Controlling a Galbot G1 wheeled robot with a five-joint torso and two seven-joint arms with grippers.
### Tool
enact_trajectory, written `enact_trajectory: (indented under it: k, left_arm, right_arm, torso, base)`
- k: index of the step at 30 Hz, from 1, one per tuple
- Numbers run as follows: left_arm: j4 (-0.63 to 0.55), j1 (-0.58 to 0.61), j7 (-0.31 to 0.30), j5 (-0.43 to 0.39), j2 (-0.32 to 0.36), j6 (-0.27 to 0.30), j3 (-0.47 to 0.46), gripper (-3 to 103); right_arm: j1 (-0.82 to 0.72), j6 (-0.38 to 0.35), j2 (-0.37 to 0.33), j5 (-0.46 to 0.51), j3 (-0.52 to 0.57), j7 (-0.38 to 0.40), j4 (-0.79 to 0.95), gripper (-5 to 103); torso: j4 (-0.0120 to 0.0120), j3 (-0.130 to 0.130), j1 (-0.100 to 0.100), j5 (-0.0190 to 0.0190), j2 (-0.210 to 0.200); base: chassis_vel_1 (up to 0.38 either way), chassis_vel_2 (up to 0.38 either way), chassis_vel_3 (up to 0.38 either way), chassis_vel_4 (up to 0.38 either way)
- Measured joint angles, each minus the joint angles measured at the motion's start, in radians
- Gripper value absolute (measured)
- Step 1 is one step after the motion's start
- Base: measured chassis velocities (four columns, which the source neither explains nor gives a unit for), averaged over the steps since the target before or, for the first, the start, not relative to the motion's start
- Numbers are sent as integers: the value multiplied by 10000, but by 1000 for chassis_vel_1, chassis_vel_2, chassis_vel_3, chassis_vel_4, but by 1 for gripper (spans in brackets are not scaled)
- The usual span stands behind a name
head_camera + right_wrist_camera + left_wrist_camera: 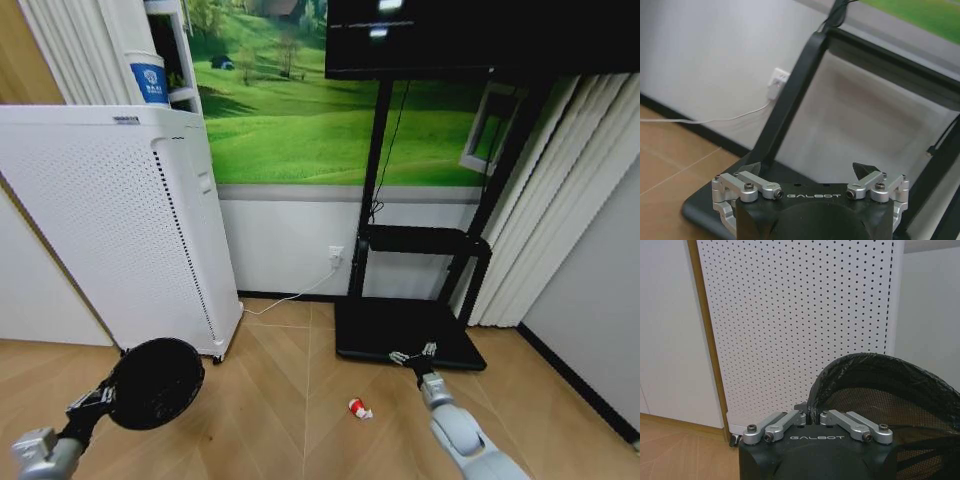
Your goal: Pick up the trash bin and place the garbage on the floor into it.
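Already your left gripper (811,418) is pinched shut on the rim of the small black round mesh trash bin (155,383), lined with a thin black plastic bag, holding it clear of the wooden plank floor (290,420) at the floor's near left edge, just in front of the tall white perforated appliance (110,220). Your right gripper (414,353) hangs with its fingers spread wide and nothing between them, over the flat black base of the screen stand (400,330) by the far wall.

Judge the bin light and fairly stiff: a rim grip should carry it, though the slick liner may slide under the pads and the wire wall may flex and let it swing.

The one piece of garbage on show, a small crumpled red-and-white scrap (359,408), lies on the bare floor between the two arms, nearer the right one and well apart from the bin. It looks feather-light and soft; pinch it across its bulk from above.

You cannot see the bin's bottom or whether anything lies inside it. The floor nearest the robot is cut off, so other litter may lie there unseen.
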Motion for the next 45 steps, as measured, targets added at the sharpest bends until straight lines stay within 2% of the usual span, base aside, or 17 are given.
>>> enact_trajectory:
  k: [2,7,11,14,16,17,18,23,29,34,38,45]
  left_arm:
    - [53,-61,-13,10,-13,-32,7,7]
    - [169,-334,-64,57,-35,-40,167,7]
    - [93,-411,-138,138,-142,-35,365,7]
    - [-46,-224,-151,210,-298,-27,348,7]
    - [-47,-201,-148,218,-308,-30,333,7]
    - [-50,-76,-139,249,-357,-57,236,7]
    - [-68,-5,-128,267,-381,-81,177,7]
    - [-253,288,-84,321,-549,-113,-17,7]
    - [-397,396,-88,383,-668,-114,-45,7]
    - [-412,340,-130,392,-650,-114,-13,7]
    - [-434,283,-227,432,-570,-75,163,7]
    - [-440,246,-266,484,-538,-83,360,7]
  right_arm:
    - [-802,-108,-333,18,216,-589,543,100]
    - [-1451,-302,-511,-50,164,-1007,1109,100]
    - [-1255,-595,-338,-144,-616,-1046,1072,100]
    - [-628,-939,-11,-152,-1812,-1014,413,100]
    - [-597,-945,3,-154,-1874,-1012,373,100]
    - [-343,-948,64,-227,-2352,-1023,-48,100]
    - [-162,-890,81,-317,-2605,-1065,-329,100]
    - [936,-566,115,-549,-3555,-1295,-1630,100]
    - [1833,-292,135,-660,-4120,-1710,-2700,100]
    - [1970,-164,148,-719,-4211,-1954,-3155,100]
    - [2016,162,463,-973,-4277,-2085,-3939,100]
    - [2239,275,860,-1132,-4451,-2127,-4607,100]
  torso:
    - [-1,-1,-3,4,1]
    - [-5,-1,-4,1,1]
    - [-3,1,-3,0,0]
    - [0,2,-2,3,0]
    - [1,1,-2,4,1]
    - [6,2,-2,1,0]
    - [-1,1,-2,2,0]
    - [1,1,-1,0,0]
    - [1,2,0,0,0]
    - [0,2,0,0,0]
    - [-2,2,0,2,0]
    - [-3,2,0,1,0]
  base:
    - [42,-54,-42,56]
    - [15,-15,-13,23]
    - [0,0,0,0]
    - [0,0,0,0]
    - [0,0,0,0]
    - [0,0,0,0]
    - [0,0,0,0]
    - [0,0,0,0]
    - [0,0,0,0]
    - [0,0,0,0]
    - [0,0,0,0]
    - [0,0,0,0]
